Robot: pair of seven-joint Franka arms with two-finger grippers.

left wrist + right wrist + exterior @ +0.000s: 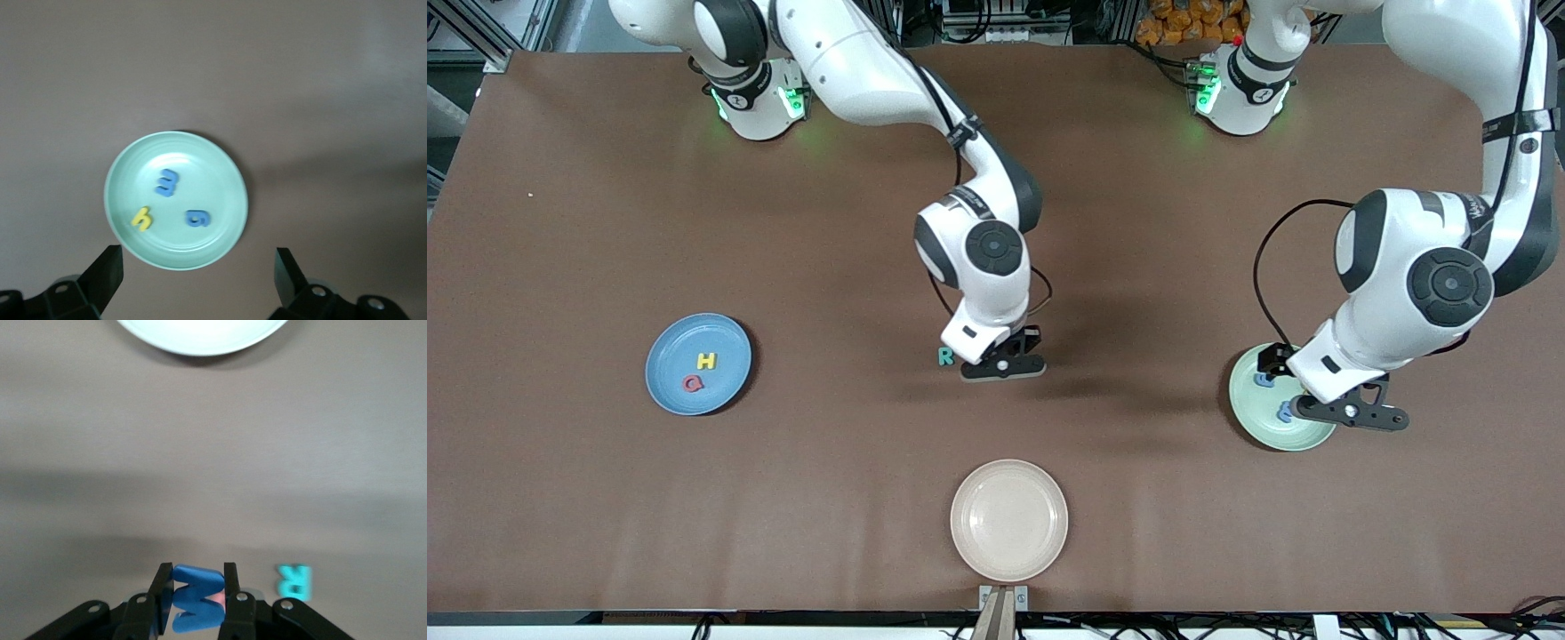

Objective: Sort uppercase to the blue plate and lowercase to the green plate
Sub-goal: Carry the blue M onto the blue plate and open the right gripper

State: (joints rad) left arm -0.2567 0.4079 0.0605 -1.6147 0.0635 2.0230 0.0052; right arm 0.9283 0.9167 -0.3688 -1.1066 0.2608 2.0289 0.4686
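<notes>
My right gripper (1003, 364) is low over the middle of the table, shut on the blue W (197, 597). A pink-red piece (219, 598) peeks out from under the W. The teal R (945, 356) (294, 581) lies on the table just beside that gripper, toward the right arm's end. The blue plate (667, 342) holds the yellow H (706, 360) and the red round letter (693, 383). My left gripper (1352, 413) (197, 267) hangs open over the edge of the green plate (1249, 418) (213, 167). In that plate lie a blue m (167, 183), a blue g (197, 217) and a yellow hooked letter (142, 218).
A cream-white plate (1009, 520) (200, 337) sits near the table's front edge, nearer to the front camera than the right gripper. The brown tabletop stretches between the three plates.
</notes>
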